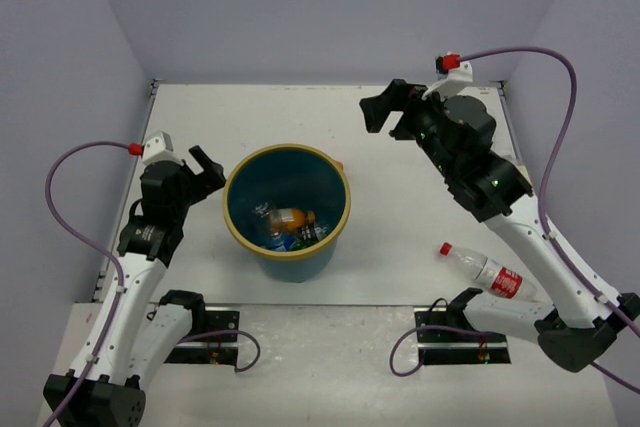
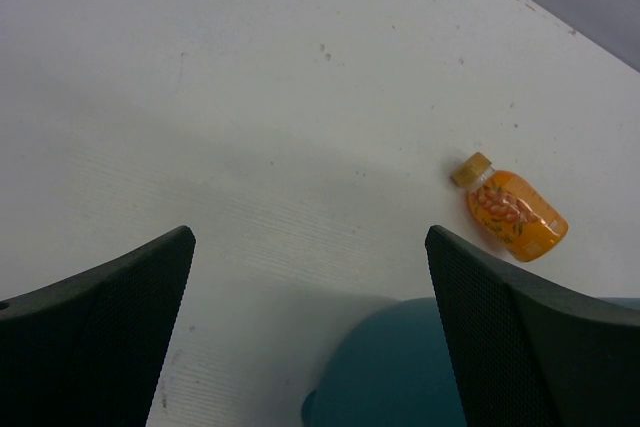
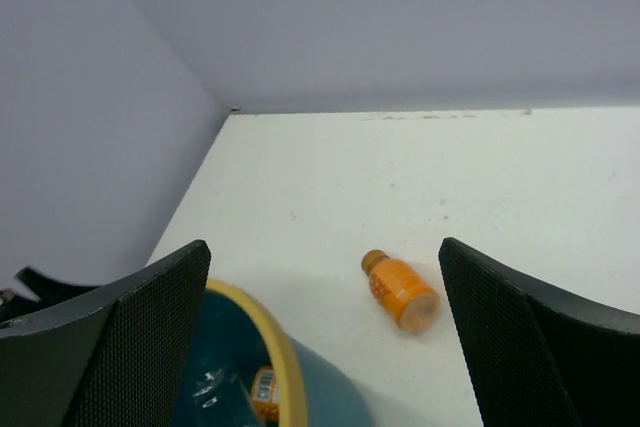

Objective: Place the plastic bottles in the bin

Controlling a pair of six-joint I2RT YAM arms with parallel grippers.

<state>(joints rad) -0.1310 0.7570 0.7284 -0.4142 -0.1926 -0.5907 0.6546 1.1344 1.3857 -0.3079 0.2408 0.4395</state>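
Observation:
The teal bin (image 1: 245, 162) with a tan rim stands mid-table and holds several bottles (image 1: 290, 222). A small orange bottle (image 3: 400, 289) lies on the table just beyond the bin. It also shows in the left wrist view (image 2: 510, 212) and is almost hidden behind the rim in the top view. A clear bottle with a red cap and red label (image 1: 490, 272) lies near the right arm's base. My left gripper (image 1: 205, 169) (image 2: 308, 237) is open and empty, left of the bin. My right gripper (image 1: 385, 112) (image 3: 322, 244) is open and empty, above the table behind and right of the bin.
Lilac walls close the table at the back and on both sides. The bin's rim (image 3: 265, 347) and side (image 2: 400, 372) show low in the wrist views. Purple cables loop off both arms.

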